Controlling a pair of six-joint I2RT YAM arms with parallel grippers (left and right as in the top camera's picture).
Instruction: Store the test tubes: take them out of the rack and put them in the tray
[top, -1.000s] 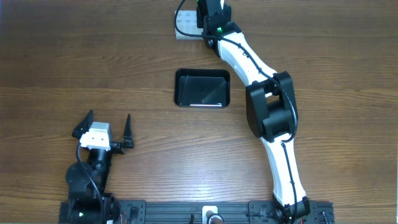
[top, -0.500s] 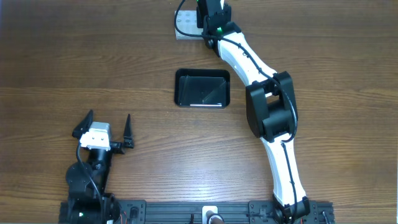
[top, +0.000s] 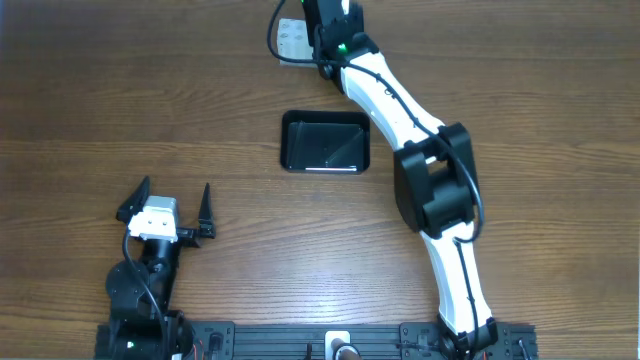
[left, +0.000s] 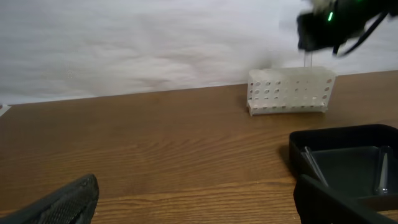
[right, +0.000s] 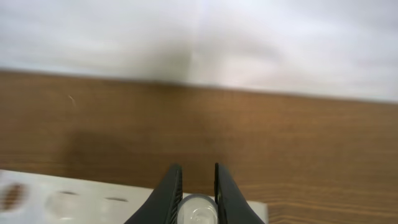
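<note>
Your right gripper (right: 196, 171) is at the far side of the table (top: 120, 90), over the end of the white rack (top: 290, 42). The right wrist view gives you the grip: both fingers are pinched on the round rim of a test tube (right: 198, 213). The left wrist view looks from the side and adds a thin line hanging under the blurred gripper just above the rack, probably that tube's body. It also lets you see two glass tubes (left: 313, 165) lying in the black tray (top: 284, 155), where the top view offers just glints. Your left gripper (top: 173, 188) sits near its base, well apart from the tray, its fingers spread wide with nothing between them.
</note>
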